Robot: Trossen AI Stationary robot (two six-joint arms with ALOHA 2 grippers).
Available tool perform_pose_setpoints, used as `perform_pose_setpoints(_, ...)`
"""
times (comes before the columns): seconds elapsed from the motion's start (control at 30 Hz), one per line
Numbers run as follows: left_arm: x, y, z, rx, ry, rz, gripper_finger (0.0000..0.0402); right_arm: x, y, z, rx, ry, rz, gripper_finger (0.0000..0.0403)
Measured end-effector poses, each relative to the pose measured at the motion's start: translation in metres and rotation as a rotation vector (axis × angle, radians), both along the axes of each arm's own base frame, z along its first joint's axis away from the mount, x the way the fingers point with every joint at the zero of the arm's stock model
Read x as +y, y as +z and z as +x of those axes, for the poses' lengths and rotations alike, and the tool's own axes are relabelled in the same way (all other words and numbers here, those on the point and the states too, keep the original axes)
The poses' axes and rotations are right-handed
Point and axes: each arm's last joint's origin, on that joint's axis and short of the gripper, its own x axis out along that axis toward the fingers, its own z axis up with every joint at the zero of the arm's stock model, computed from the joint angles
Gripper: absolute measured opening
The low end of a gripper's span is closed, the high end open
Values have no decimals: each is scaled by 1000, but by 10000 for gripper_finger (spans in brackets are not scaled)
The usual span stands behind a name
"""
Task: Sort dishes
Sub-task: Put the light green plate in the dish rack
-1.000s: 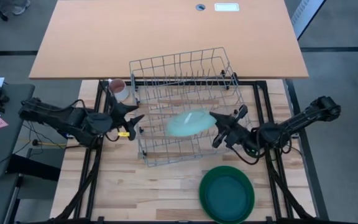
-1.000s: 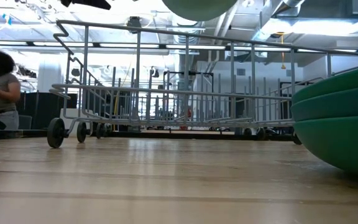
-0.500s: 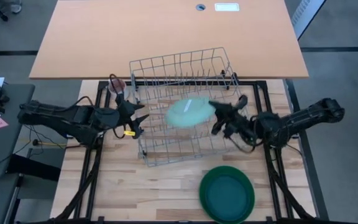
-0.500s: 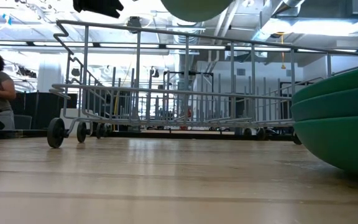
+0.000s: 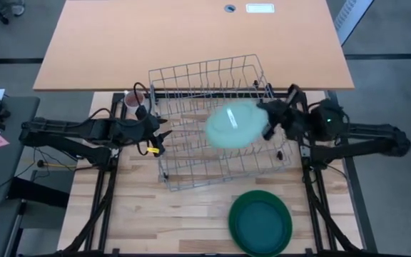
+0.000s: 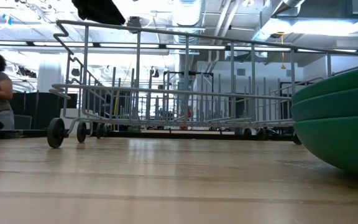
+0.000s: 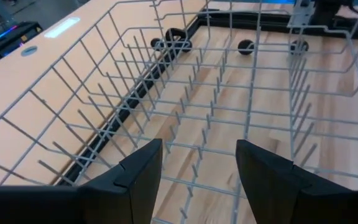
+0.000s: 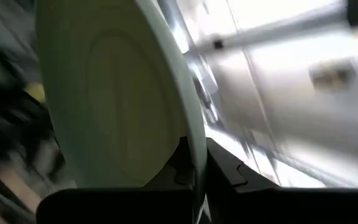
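A light wooden slatted table (image 5: pixel 191 214) carries a grey wire dish rack (image 5: pixel 216 121), with a large plain orange-brown desk (image 5: pixel 191 39) beyond it. The right gripper (image 5: pixel 268 123) reaches in over the rack's right side and is clamped on the rim of a small round pale mint green plate (image 5: pixel 234 125), which hangs above the rack's middle. The left gripper (image 5: pixel 155 135) sits at the rack's left edge with its fingers parted around nothing. A small pinkish-white mug (image 5: pixel 133 100) stands near the rack's far left corner. A stack of round glossy dark green plates (image 5: pixel 260 223) rests on the table near the front edge, a narrow gap from the rack.
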Motion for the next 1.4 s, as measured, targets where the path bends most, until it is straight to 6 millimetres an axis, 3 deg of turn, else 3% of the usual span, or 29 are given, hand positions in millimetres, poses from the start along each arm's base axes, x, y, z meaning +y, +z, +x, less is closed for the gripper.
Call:
perform_pose_setpoints(0.2,0,0,0,7,-12,19,199,-1,16,-19,27,393,-28,14)
perform_pose_setpoints(0.37,0,2,1,-4,-17,32,199,10,26,-25,162,886,-149,14)
perform_pose_setpoints(0.47,0,3,2,-15,-17,32,199,19,31,-25,200,1029,-188,13)
perform_pose_setpoints(0.83,1,4,2,-18,-19,42,199,39,43,-6,379,1319,-116,13)
perform_pose_setpoints(0.97,1,6,4,-39,-27,58,199,39,40,3,417,1332,-76,13)
perform_pose_setpoints(1.4,7,6,3,-34,2,64,199,38,37,7,451,1332,-37,13)
